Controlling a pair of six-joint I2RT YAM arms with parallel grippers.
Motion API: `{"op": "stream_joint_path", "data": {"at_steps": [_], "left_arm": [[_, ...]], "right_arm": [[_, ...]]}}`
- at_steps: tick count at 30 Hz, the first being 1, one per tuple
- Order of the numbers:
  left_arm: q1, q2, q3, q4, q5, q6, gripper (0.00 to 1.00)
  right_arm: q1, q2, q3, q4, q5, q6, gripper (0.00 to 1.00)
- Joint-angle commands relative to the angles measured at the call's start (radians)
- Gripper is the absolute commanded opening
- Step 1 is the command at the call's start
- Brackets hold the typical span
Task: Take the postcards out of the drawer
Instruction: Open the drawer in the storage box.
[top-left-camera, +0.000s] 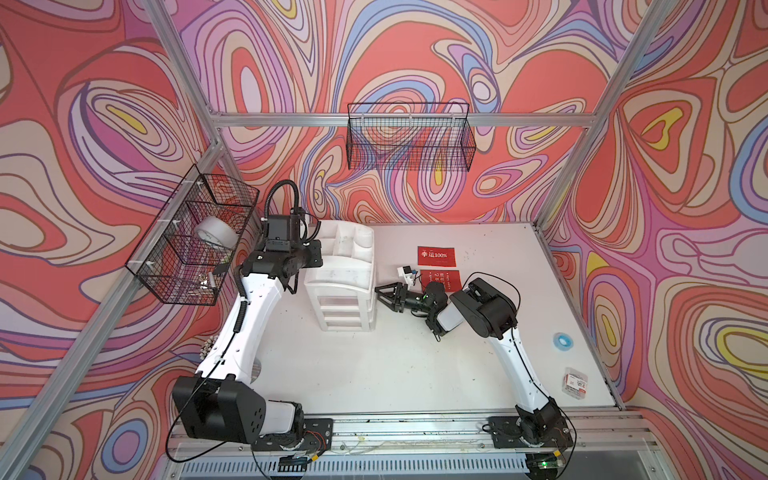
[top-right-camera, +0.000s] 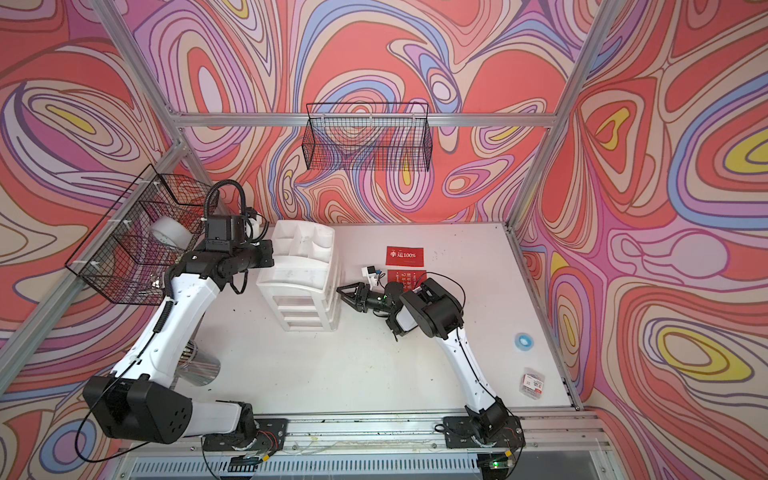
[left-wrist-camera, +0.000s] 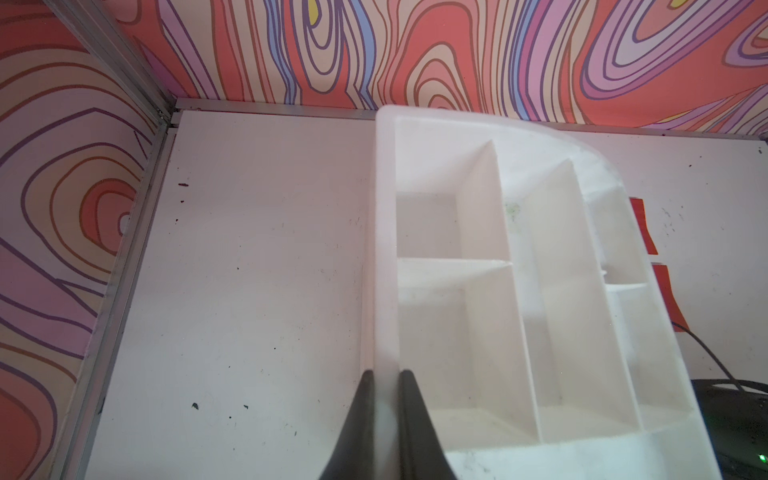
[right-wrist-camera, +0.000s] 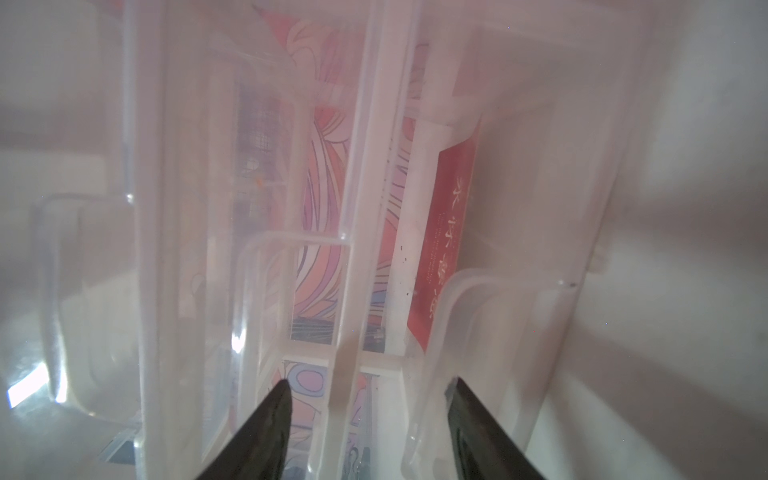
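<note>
In both top views the lower centre of the worktop (top-left-camera: 374, 365) lies bare and passable. At centre the organizer (top-left-camera: 340, 282) stands as the main obstacle, the left claw (left-wrist-camera: 387, 372) clamped on its rim. The right claw (right-wrist-camera: 370, 381), fingers spread, faces clear drawer (right-wrist-camera: 498, 316) walls close ahead. Two postcards (top-left-camera: 436, 256) occupy the worktop right of centre.

I am logging places off the organizer (top-left-camera: 340, 270), which is standing on the table (top-left-camera: 374, 374). Two postcards (top-left-camera: 436, 256) are lying on the table right of it, one behind the other. A third postcard (right-wrist-camera: 446, 232) is lying inside one drawer (right-wrist-camera: 498, 332). A box (top-left-camera: 576, 384) is sitting far right of it, forward. A wire basket (top-left-camera: 409, 137) is hanging behind.
</note>
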Motion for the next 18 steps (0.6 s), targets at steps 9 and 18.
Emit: {"op": "stream_joint_path", "data": {"at_steps": [9, 18], "left_arm": [[-0.001, 0.042, -0.012, -0.106, -0.052, 0.02, 0.0], [-0.003, 0.039, -0.013, -0.104, -0.048, 0.022, 0.0]], "right_arm": [[-0.029, -0.108, -0.04, 0.055, -0.007, -0.052, 0.57], [-0.05, -0.131, -0.084, 0.056, -0.008, -0.064, 0.57]]}}
